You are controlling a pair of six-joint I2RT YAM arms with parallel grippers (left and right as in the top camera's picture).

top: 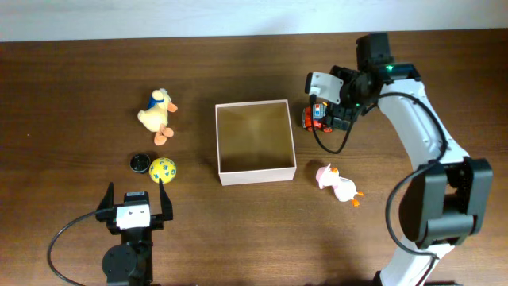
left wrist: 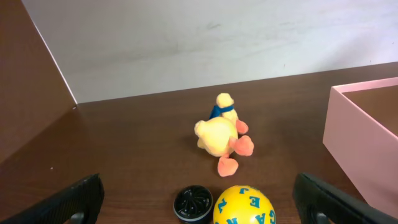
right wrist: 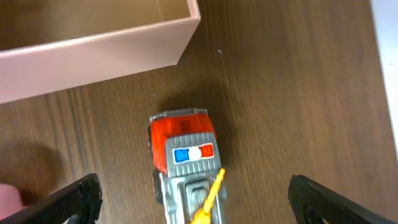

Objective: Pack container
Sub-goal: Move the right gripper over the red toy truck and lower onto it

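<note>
The container is a square open box with light pink walls and a tan inside, at the table's middle; its wall shows in the left wrist view and the right wrist view. My right gripper is open and hovers over a red and grey toy fire truck just right of the box. My left gripper is open and empty near the front edge, just in front of a yellow lettered ball and a small black wheel.
A yellow plush duck lies left of the box, also in the left wrist view. A pink plush toy lies right of the box's front corner. The ball and wheel sit left of the box.
</note>
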